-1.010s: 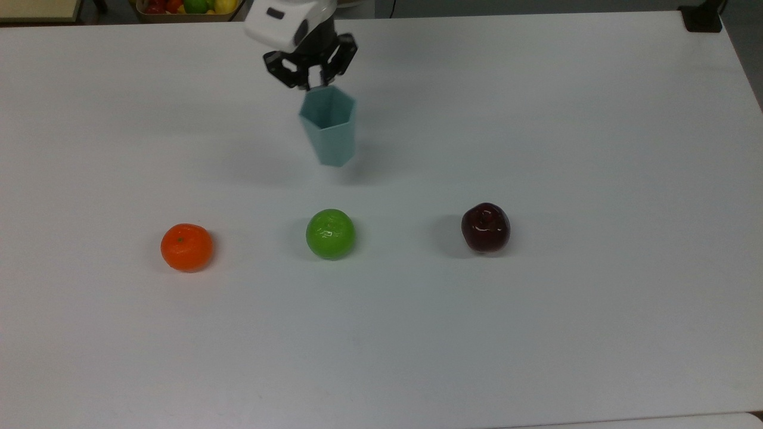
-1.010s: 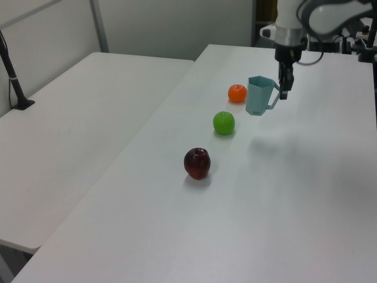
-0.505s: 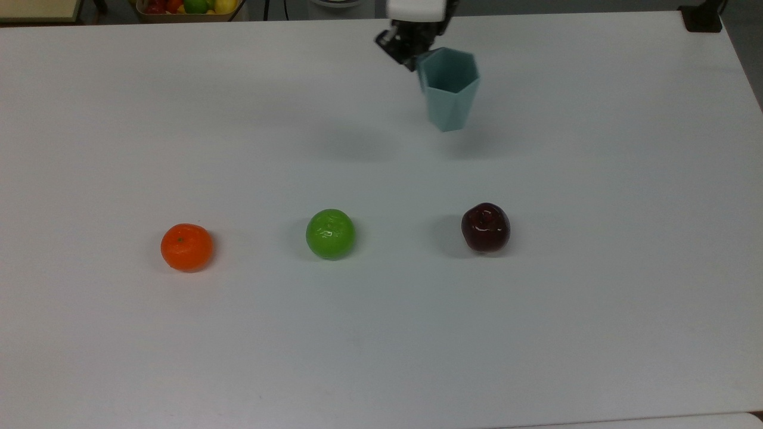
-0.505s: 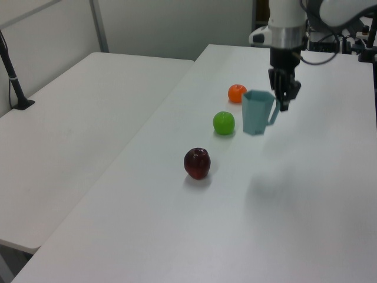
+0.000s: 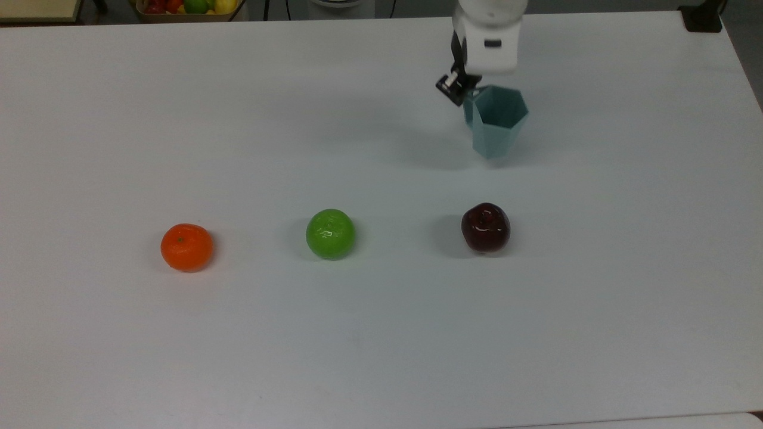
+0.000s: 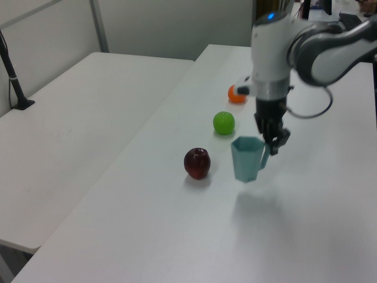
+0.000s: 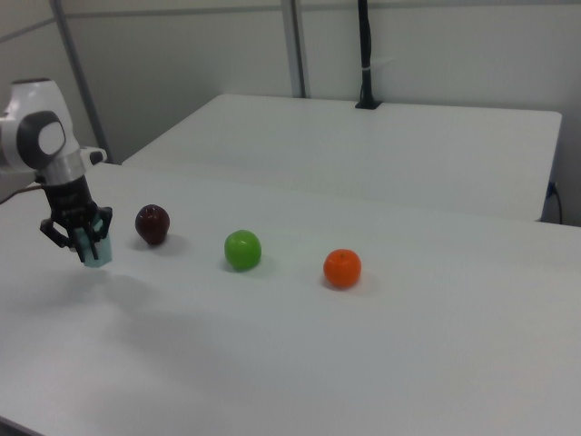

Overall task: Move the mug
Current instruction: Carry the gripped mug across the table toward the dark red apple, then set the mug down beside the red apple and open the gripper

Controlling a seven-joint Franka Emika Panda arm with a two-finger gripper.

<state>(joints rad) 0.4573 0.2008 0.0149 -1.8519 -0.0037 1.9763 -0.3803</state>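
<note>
Since the earlier frames the mug (image 5: pixel 496 121) has travelled along the table's (image 5: pixel 119 333) far edge, from behind the green fruit (image 5: pixel 331 233) to behind the dark red apple (image 5: pixel 486 227). The gripper (image 6: pixel 271 141), fingers closed on the handle, holds it above the surface. Carrying seems nearly done; next comes lowering it gently, then releasing.

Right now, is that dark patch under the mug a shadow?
Yes: in the left view the mug hangs above a soft shadow on the table; in the top view it smears toward the top view's left; the apple shows glare.
</note>
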